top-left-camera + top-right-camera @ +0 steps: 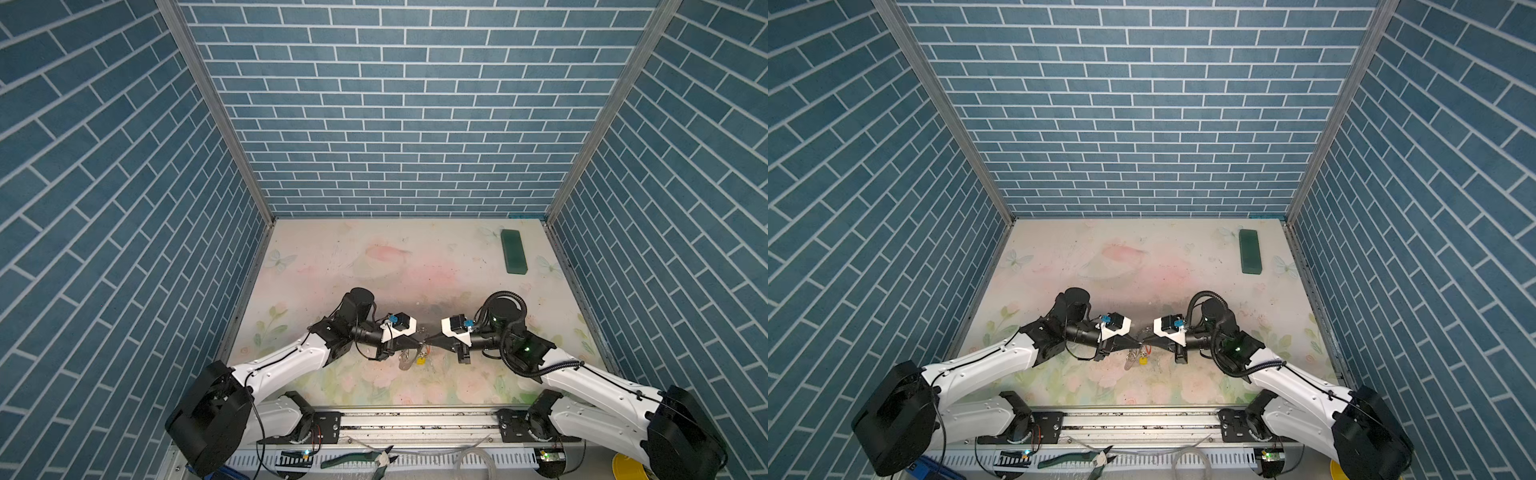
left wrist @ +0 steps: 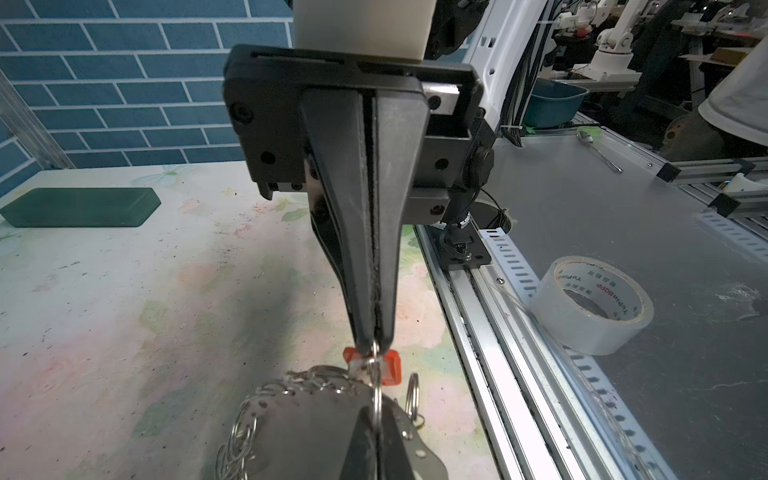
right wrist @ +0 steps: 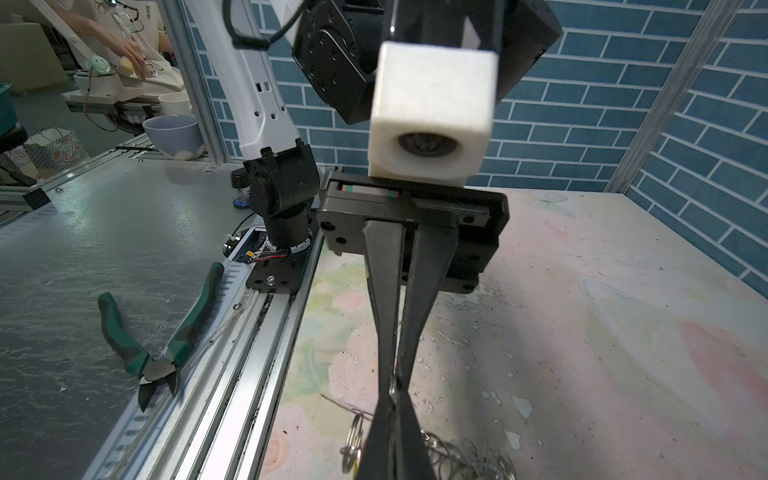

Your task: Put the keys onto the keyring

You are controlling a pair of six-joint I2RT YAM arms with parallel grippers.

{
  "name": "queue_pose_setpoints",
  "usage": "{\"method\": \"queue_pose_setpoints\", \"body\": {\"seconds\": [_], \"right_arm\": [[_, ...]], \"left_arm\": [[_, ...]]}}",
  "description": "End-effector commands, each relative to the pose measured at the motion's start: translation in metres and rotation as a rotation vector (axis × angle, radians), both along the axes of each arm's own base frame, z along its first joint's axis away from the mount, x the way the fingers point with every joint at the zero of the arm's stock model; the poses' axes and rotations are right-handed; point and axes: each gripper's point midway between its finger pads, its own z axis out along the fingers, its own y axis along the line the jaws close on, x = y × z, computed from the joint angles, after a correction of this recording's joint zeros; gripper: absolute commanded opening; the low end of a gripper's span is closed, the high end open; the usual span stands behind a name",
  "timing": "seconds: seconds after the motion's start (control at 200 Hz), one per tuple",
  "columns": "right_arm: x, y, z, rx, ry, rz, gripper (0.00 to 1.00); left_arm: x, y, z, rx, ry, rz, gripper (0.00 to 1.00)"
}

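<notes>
Mid-table, we find left gripper (image 3: 392, 380), right gripper (image 2: 372, 345) clamped tip-to-tip on silver wire clip (image 2: 377, 388). Dark green rectangular block (image 1: 513, 252) sits well apart.

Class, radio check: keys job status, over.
Left gripper and right gripper shut, tip to tip on one silver ring. Red key at the tips, yellow key beside keyring. Nothing blocking.
</notes>
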Motion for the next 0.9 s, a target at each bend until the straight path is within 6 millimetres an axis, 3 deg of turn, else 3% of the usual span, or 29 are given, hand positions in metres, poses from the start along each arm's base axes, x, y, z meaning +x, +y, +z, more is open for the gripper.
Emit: {"method": "queue_pose_setpoints", "body": {"seconds": [0.0,0.895], "right_arm": [[0.0014,0.0055,0.018,0.034,-0.065,0.022,0.0],[0.0016,0.0034,0.022,0.041,-0.074,0.008,0.0]], "left_arm": [[0.0005,-0.0023,0.0091,-0.022,-0.024,-0.004,0.0],[0.0048,-0.0024,0.0056,-0.007,-0.027,0.018,0.0]]}}
